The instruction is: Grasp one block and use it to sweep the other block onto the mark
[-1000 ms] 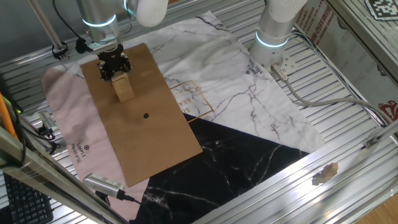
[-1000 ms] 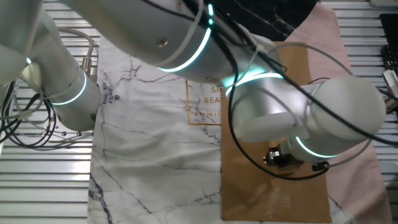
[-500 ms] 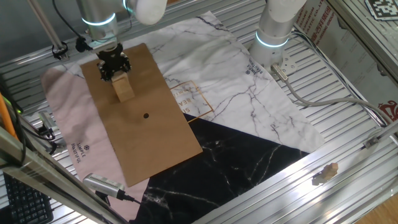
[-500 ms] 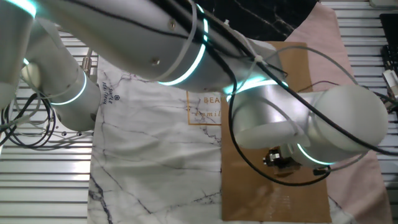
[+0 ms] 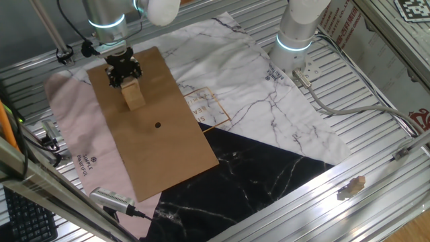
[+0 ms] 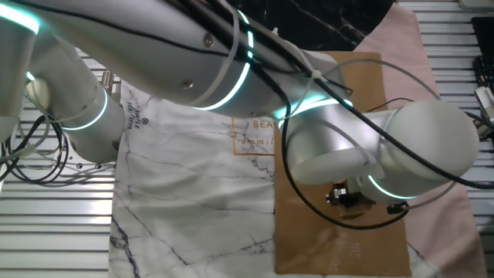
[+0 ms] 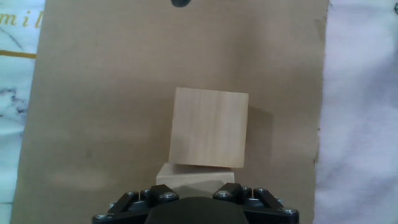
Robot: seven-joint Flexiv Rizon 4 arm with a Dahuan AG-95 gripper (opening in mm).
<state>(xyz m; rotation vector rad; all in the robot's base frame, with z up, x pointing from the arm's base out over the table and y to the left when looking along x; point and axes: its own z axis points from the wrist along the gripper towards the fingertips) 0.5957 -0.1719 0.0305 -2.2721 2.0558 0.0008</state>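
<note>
On the brown cardboard sheet [image 5: 158, 144] my gripper [image 5: 124, 72] stands at the far end, shut on a pale wooden block [image 7: 194, 175] whose front edge shows just ahead of the hand. A second, larger-looking wooden block [image 7: 209, 127] lies right in front of it, touching it, toward the mark. In the fixed view the two blocks read as one pale shape [image 5: 133, 95]. The mark, a small black dot [image 5: 158, 124], lies further along the sheet and shows at the top edge of the hand view [image 7: 181, 2]. In the other fixed view the arm hides the blocks, and only the gripper [image 6: 349, 197] shows.
An orange square outline with letters [image 5: 209, 107] is printed on the white marbled cloth [image 5: 269, 101] right of the sheet. A pink cloth [image 5: 74, 148] lies left of it and a black marbled cloth [image 5: 255, 178] in front. A second arm's base [image 5: 295, 40] stands at the back.
The gripper and both blocks stay where they were. Only the upper arm links shift slightly in the other fixed view.
</note>
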